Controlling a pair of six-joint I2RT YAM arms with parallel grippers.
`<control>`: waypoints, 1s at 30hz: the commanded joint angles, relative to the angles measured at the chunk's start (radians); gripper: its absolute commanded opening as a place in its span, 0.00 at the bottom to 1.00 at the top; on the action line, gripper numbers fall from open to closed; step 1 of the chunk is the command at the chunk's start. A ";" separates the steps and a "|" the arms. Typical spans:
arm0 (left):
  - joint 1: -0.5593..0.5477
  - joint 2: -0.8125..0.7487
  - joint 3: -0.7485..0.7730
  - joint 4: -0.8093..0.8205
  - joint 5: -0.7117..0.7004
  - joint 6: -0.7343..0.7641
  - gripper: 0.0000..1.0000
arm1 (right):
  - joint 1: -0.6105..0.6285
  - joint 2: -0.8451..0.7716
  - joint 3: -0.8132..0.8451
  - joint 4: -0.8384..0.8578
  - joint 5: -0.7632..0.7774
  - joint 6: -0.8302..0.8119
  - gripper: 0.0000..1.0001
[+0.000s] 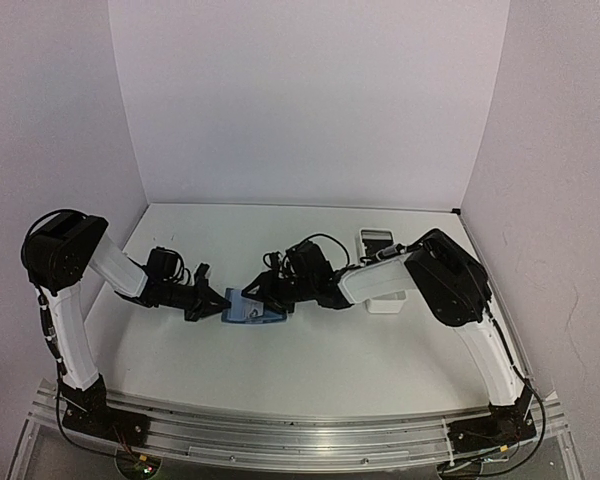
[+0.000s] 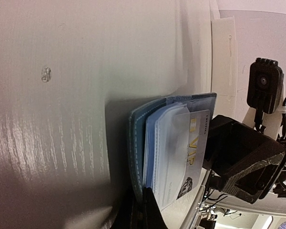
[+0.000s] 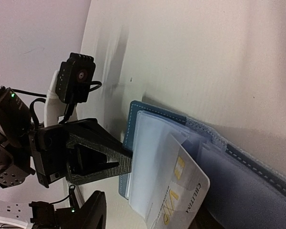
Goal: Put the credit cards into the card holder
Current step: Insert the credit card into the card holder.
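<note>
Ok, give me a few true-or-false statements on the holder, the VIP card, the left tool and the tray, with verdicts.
1. The holder lies open. True.
2. The VIP card sits fully inside its pocket. False: much of it sticks out of the pocket.
3. The left tool is clamped on the holder's edge. True.
4. The white tray lies to the left of the holder. False: it lies to the holder's right.

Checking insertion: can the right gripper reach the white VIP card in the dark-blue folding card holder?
Probably yes: right gripper sits at the white VIP card, nothing between; left gripper clamps the dark-blue card holder.
</note>
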 commanded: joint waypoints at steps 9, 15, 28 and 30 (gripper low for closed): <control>-0.022 0.042 0.009 -0.100 -0.097 0.034 0.00 | 0.031 -0.080 0.069 -0.470 0.231 -0.168 0.94; -0.023 0.033 0.009 -0.105 -0.101 0.036 0.00 | 0.041 -0.073 0.164 -0.583 0.310 -0.214 0.97; -0.022 0.024 -0.002 -0.096 -0.112 0.036 0.00 | 0.046 -0.008 0.277 -0.688 0.250 -0.188 0.68; -0.023 0.022 -0.003 -0.096 -0.111 0.036 0.00 | 0.046 0.007 0.283 -0.684 0.239 -0.184 0.59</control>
